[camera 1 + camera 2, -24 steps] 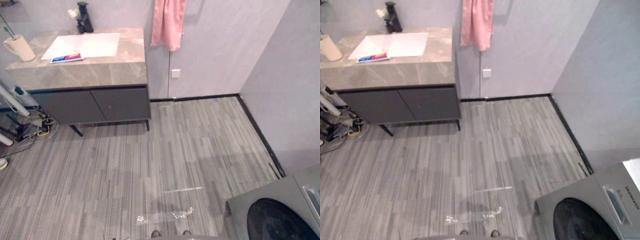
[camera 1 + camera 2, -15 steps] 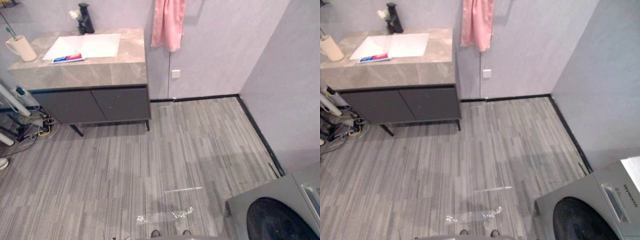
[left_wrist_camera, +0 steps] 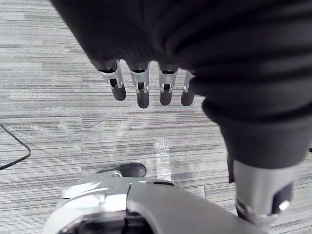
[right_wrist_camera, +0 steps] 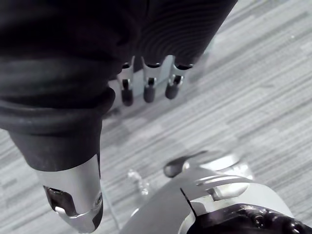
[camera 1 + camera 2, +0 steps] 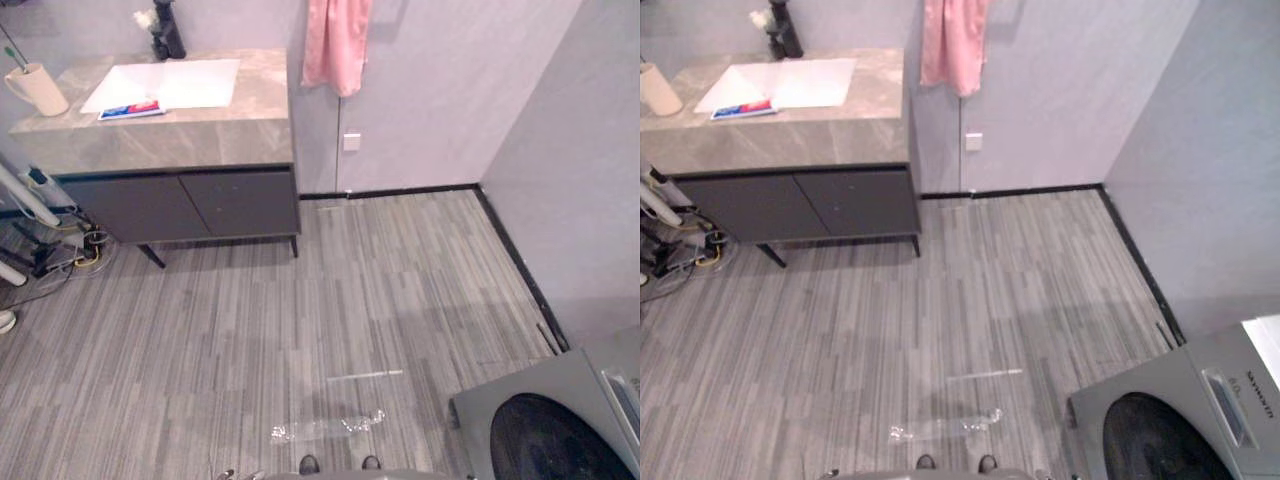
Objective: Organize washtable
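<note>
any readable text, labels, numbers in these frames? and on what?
Only the washing machine's print can be quoted as it reads.
Control panel of the washing machine: "Skyworth", with "8.0" near it.
Red-and-blue tube on the washtable: coloured print, too blurred to read.
Wall plate: no marking to be seen.
Cup on the washtable: plain, no text to be seen.

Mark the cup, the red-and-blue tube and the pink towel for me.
cup (image 5: 40,92): left eye view, its side wall.
red-and-blue tube (image 5: 131,109): left eye view, its middle.
pink towel (image 5: 336,45): left eye view, middle of the cloth.
</note>
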